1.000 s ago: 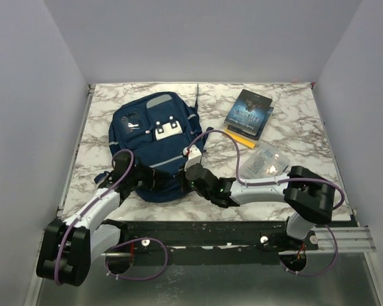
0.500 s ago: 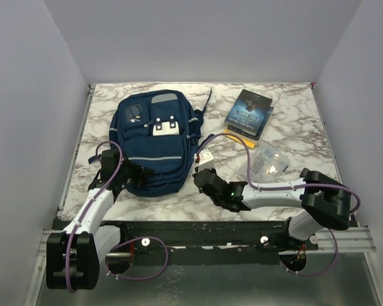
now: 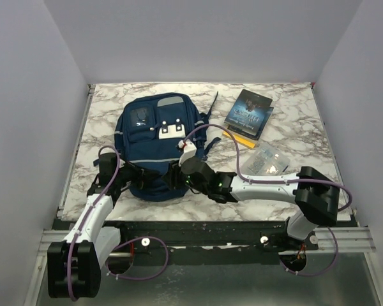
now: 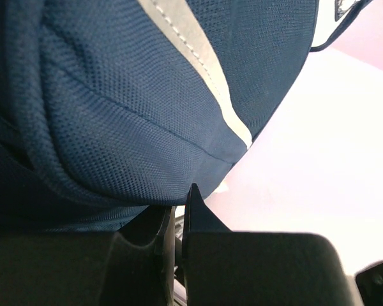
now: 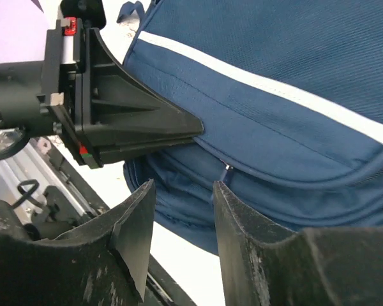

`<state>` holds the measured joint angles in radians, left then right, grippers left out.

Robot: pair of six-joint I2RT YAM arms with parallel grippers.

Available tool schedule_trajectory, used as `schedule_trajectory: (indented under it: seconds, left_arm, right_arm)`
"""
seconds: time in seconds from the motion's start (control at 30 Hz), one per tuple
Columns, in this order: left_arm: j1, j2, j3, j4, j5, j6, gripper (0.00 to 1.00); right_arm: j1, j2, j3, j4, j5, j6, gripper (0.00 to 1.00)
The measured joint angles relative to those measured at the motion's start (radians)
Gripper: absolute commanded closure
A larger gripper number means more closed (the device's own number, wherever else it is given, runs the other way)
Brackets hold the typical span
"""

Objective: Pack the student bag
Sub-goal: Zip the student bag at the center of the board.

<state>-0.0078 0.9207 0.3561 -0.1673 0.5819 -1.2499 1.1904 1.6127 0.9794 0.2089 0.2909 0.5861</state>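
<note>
- From overhead, the large navy blue fabric student bag (image 3: pixel 156 137) lies flat, front pockets up, on the left half of the marbled surface (image 3: pixel 293 102).
  - The left gripper (image 3: pixel 142 176) and right gripper (image 3: pixel 177 176) both crowd its near edge.
  - It looks slack and light. I would expect it to sag and bunch rather than lift as one piece.
  - A dark book (image 3: pixel 249 113), a yellow strip (image 3: pixel 239 137) under it and a clear plastic pouch (image 3: pixel 266 160) wait well apart on the right.
  - Black jaws against dark cloth are hard to separate here, and what the pouch holds is unclear.
- The left wrist view is filled by the bag's rounded mesh bottom edge and a pale grey trim stripe (image 4: pixel 198 70).
  - The left jaws are clenched right under that edge.
  - Whether a pinch of cloth is caught between them I cannot tell, as the tips meet in shadow.
  - The weave looks grippy, not slick.
- In the right wrist view the right jaws stand released, with nothing between them, just short of the bag's lower seam.
  - A small metal zip pull (image 5: pixel 226 167) sits beyond the gap.
  - That pull or the stitched seam seems the best hold, with the other arm pinning the cloth so it does not drag.
  - The left gripper's tip touches the seam from the left.
  - Where the zip track ends, and any opening, is cut off.
</note>
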Motion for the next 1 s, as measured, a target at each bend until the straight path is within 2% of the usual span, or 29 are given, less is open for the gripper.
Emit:
schedule_trajectory:
  seconds: [0.23,0.43,0.57,0.7,0.83,1.0]
  left_arm:
    - [0.000,-0.042,-0.025,0.010,0.043,-0.084,1.00]
    - [0.000,-0.047,-0.026,0.016,0.050,-0.128,1.00]
    - [0.000,-0.080,-0.036,0.021,0.050,-0.158,1.00]
    - [0.000,-0.118,-0.067,0.027,0.032,-0.191,1.00]
    - [0.000,-0.156,-0.088,0.027,0.014,-0.216,1.00]
    - [-0.003,-0.175,-0.085,0.000,-0.014,-0.189,1.00]
  right_arm:
    - [0.000,0.069,0.028,-0.010,-0.007,0.136,0.51]
    - [0.001,0.072,0.025,-0.021,0.034,0.150,0.50]
    - [0.002,0.119,0.047,-0.043,0.074,0.146,0.54]
    - [0.018,0.183,0.116,-0.122,0.154,0.157,0.69]
    - [0.032,0.207,0.157,-0.200,0.226,0.164,0.99]
    - [0.037,0.188,0.137,-0.206,0.262,0.124,0.99]
